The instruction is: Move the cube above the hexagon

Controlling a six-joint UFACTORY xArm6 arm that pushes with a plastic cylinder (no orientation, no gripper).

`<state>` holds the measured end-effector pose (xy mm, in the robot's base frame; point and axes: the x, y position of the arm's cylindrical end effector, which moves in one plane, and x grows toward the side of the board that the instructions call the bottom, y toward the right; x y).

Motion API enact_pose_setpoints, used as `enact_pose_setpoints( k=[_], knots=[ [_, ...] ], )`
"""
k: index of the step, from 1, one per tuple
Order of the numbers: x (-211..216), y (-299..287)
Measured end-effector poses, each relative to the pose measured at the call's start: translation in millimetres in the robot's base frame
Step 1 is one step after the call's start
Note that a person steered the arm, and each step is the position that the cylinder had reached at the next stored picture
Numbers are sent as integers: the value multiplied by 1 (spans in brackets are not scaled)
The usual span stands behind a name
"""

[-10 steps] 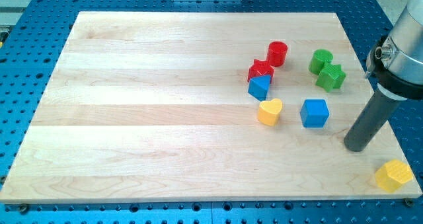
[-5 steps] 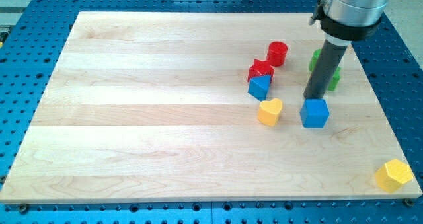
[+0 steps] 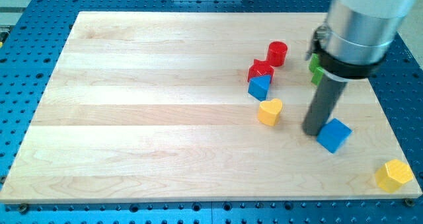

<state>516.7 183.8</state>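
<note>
The blue cube (image 3: 334, 135) lies on the wooden board (image 3: 165, 105) at the view's right, turned at an angle. My tip (image 3: 313, 131) stands right at the cube's left side, touching it. The yellow hexagon (image 3: 394, 176) sits at the board's bottom right corner, below and right of the cube. The rod and arm hide most of the two green blocks (image 3: 316, 69) near the view's upper right.
A yellow heart (image 3: 269, 112) lies left of my tip. A blue triangular block (image 3: 259, 87), a red star-like block (image 3: 260, 70) and a red cylinder (image 3: 277, 53) cluster above it. The board's right edge is close to the cube and hexagon.
My tip swung from the right edge to above the cube, then came down the board. The blue cube slid down and right toward the hexagon and turned.
</note>
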Motion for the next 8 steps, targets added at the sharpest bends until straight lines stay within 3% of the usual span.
enact_pose_setpoints(
  k=[2,4,5,8],
  knots=[
    [15,37],
    [33,-14],
    [50,-11],
    [38,33]
  ],
)
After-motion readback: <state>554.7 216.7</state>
